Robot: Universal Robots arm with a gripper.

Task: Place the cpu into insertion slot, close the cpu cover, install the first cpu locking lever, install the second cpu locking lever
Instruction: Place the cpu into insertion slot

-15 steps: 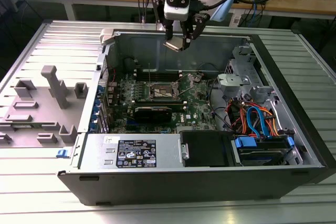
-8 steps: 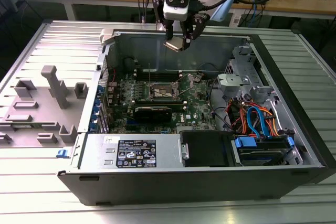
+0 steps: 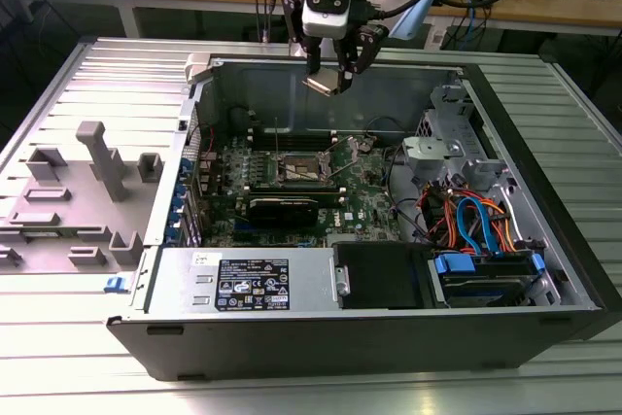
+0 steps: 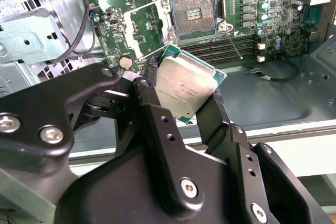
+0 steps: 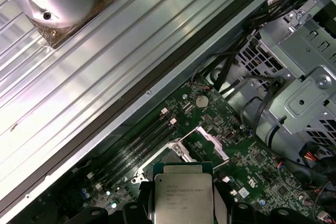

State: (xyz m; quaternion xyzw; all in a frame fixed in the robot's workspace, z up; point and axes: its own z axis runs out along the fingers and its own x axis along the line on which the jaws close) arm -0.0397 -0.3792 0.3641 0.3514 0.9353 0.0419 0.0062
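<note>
One black tool [image 3: 333, 73] hangs over the far side of one open computer case [image 3: 544, 240], which lies on its side on a ribbed metal counter [image 3: 292, 391]. The tool's two fingers [image 4: 218, 114] are clamped on opposite edges of the single cpu [image 4: 184, 85], whose dull silver top faces the camera in both wrist views. In the exterior view the cpu sits between the fingertips, tilted and up in the air, well apart from the green motherboard [image 3: 374, 196] below. The one insertion slot [image 4: 193, 13] lies bare on that board, its dark square centre showing, with nothing seated in it. The one cpu cover [image 5: 214, 142] is swung open and stands up along one side of the slot. One thin locking lever [image 4: 233, 43] slants away from a corner of the slot, over the long black memory slots [image 4: 231, 51] beside it. One round coin battery [image 4: 125, 61] sits near the cover. Also inside the case are one long black card [image 3: 282, 206], one labelled power supply [image 3: 248, 284] and one blue drive carrier [image 3: 481, 264]. At the exterior view's left, one grey moulded fixture [image 3: 78, 191] rests on the counter, just beside the case.
</note>
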